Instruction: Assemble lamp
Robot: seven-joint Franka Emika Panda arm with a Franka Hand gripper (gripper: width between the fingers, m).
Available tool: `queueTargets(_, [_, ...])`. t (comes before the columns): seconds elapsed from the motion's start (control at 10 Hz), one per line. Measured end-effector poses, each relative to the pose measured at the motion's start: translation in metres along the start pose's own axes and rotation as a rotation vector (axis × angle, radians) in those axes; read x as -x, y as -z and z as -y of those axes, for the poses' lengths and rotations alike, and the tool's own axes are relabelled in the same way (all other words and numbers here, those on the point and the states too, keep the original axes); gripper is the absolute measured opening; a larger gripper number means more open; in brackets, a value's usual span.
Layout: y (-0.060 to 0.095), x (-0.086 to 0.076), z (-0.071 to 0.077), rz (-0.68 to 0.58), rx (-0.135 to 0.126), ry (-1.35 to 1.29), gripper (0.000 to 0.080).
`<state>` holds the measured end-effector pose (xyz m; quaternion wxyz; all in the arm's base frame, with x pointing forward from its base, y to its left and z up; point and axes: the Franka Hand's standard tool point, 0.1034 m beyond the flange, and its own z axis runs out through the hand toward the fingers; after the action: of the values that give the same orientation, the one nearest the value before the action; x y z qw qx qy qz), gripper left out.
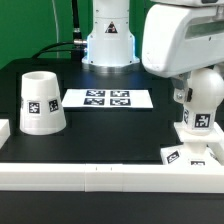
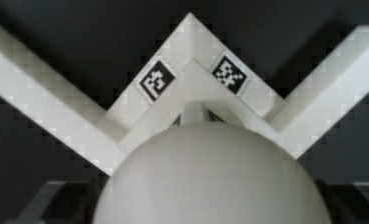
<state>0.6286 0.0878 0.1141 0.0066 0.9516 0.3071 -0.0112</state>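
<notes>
The white bulb (image 1: 203, 104) stands upright at the exterior view's right, its stem over the low square base (image 1: 188, 153), which sits in the corner of the border rails. I cannot tell whether the stem is seated in the base. My gripper (image 1: 196, 98) is at the bulb's round head. In the wrist view the bulb (image 2: 207, 170) fills the space between my dark fingers (image 2: 49, 200), and the base's marked corner (image 2: 195, 80) lies beyond it. The gripper (image 2: 202, 202) is shut on the bulb. The tapered shade (image 1: 42, 102) stands alone at the exterior view's left.
The marker board (image 1: 107, 98) lies flat at the table's middle. A long white border rail (image 1: 100, 176) runs along the front edge. In the wrist view two rails (image 2: 39, 95) meet in a V around the base. The arm's pedestal (image 1: 108, 45) stands at the back.
</notes>
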Motion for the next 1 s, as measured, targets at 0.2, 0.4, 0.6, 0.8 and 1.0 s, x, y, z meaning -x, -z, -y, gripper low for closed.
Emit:
queueTargets(0.2, [0.000, 0.000, 0.001, -0.003, -0.005, -0.125, 0.0577])
queueTargets(0.4, [0.000, 0.000, 0.001, -0.019, -0.008, -0.260, 0.0577])
queueTargets(0.6, [0.003, 0.001, -0.002, -0.024, -0.014, -0.418, 0.0577])
queueTargets(0.8, [0.005, 0.003, -0.009, -0.032, -0.027, -0.620, 0.0578])
queueTargets(1.0, [0.007, 0.005, -0.013, -0.033, -0.031, -0.745, 0.0578])
